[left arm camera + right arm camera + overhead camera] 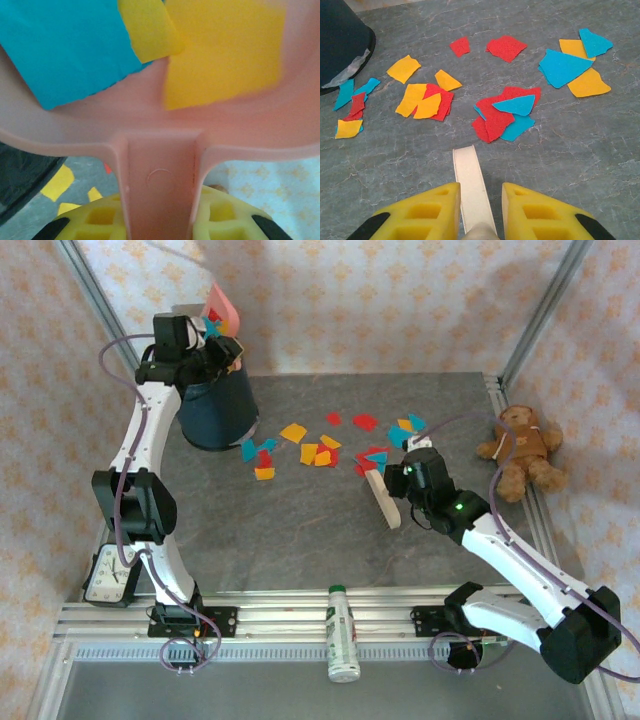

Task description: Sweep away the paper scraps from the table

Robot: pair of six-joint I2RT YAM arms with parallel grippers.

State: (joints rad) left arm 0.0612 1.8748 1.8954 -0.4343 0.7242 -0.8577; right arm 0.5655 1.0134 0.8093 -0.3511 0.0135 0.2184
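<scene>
Now, paper scraps (293, 431) loose across the table (300, 535).

Colours I see
Red, yellow, teal paper scraps (495, 120) — grey veined desk (580, 165), pink dustpan (160, 150), navy bin (215, 410), cream brush (470, 185).

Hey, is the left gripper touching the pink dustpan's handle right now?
Touching. In the left wrist view, the pink dustpan handle runs between the yellow fingers of the left gripper, pressed on both sides with no gap.
</scene>
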